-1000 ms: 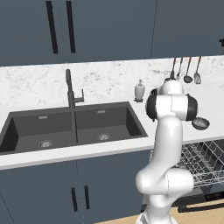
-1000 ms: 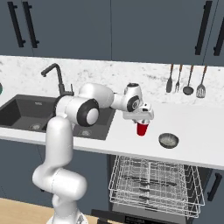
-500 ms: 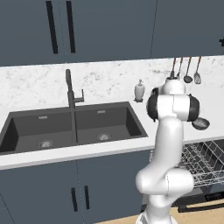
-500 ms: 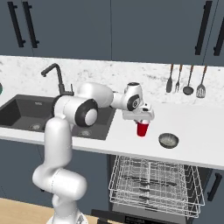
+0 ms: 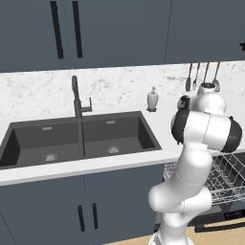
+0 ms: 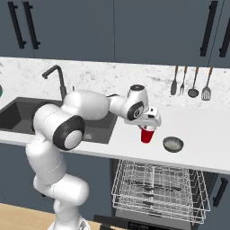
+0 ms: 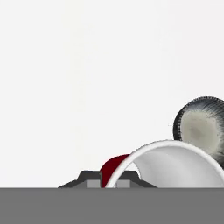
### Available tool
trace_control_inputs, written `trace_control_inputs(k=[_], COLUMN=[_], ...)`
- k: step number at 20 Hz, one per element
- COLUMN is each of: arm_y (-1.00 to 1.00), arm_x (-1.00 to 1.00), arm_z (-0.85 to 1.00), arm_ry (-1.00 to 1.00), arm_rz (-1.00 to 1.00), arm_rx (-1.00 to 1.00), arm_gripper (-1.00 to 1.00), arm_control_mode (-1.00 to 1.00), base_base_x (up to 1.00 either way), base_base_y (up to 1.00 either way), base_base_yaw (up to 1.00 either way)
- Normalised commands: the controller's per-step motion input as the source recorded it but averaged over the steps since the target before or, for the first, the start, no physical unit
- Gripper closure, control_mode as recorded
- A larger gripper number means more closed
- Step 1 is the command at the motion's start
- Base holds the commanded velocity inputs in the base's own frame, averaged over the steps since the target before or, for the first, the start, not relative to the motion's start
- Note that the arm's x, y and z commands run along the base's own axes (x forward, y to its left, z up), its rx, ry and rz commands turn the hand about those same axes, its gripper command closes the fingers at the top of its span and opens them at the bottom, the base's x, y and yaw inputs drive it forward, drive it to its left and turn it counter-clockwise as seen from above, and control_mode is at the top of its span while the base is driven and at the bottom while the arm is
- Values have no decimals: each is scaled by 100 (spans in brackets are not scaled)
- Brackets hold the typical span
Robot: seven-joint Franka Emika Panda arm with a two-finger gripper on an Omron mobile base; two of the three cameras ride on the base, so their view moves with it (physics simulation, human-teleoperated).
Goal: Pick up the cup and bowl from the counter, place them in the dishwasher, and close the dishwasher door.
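Clamping its hand (image 6: 148, 127) on the rim of the red cup (image 6: 146, 134), the white arm (image 6: 92, 105) reaches level from its shoulder out over the desk (image 6: 202, 134), near the front edge. The cup looks not yet lifted. The grey bowl (image 6: 173, 144) waits just beside it, and the dishwasher (image 6: 159, 188) below stands open, rack out; nothing is loaded.
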Motion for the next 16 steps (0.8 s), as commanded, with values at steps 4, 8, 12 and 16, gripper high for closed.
trace_control_inputs(k=[4, 8, 12, 16], arm_y=[0, -28, -34, -23], arm_x=[-100, -100, -100, -84], arm_z=[19, 0, 1, -8], arm_ry=[-12, -7, -4, 1], arm_rz=[0, 0, 3, 8], arm_rx=[0, 16, 13, 13], arm_gripper=[100, 100, 100, 100], arm_control_mode=[-100, -100, -100, -100], base_base_x=[0, 0, 0, 0], base_base_y=[0, 0, 0, 0], base_base_yaw=[0, 0, 0, 0])
